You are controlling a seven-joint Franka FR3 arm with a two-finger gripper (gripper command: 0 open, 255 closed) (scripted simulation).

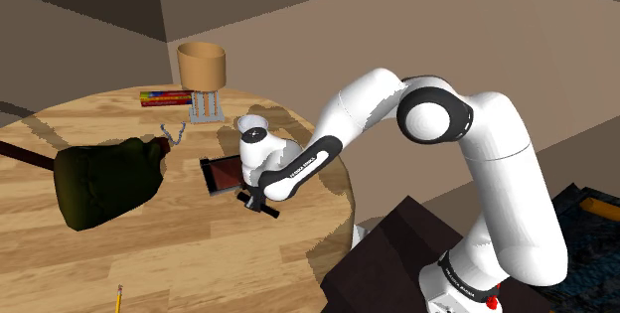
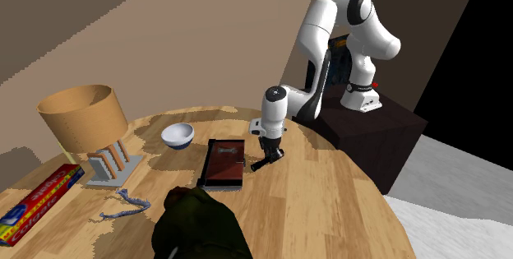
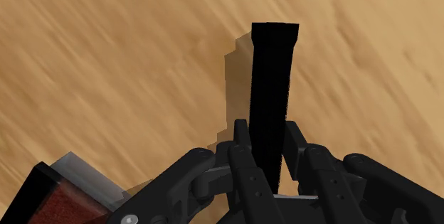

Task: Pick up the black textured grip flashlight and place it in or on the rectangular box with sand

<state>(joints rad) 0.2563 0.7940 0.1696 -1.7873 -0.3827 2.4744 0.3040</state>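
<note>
Pinching the black flashlight (image 3: 274, 80) near its middle between the gripper (image 3: 267, 155) fingers, over the table (image 3: 107, 59) just beside the box of sand (image 3: 32, 187); risking it pivoting, slipping out, or clipping the box's rim.

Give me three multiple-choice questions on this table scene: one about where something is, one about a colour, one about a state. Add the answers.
1. In the second exterior view, the bowl sits:
A) to the left of the box
B) inside the box
C) on the robot's stand

2. The box's filling is:
A) blue
B) reddish brown
C) green

3. The black flashlight is:
A) lying in the box
B) tucked under the bag
C) clasped between the jaws

Answers:
1 A: the bowl stands apart from the box, off its left side.
2 B: a red-brown surface shows inside the dark rim.
3 C: in the wrist view the jaws press the flashlight from both sides.
</note>
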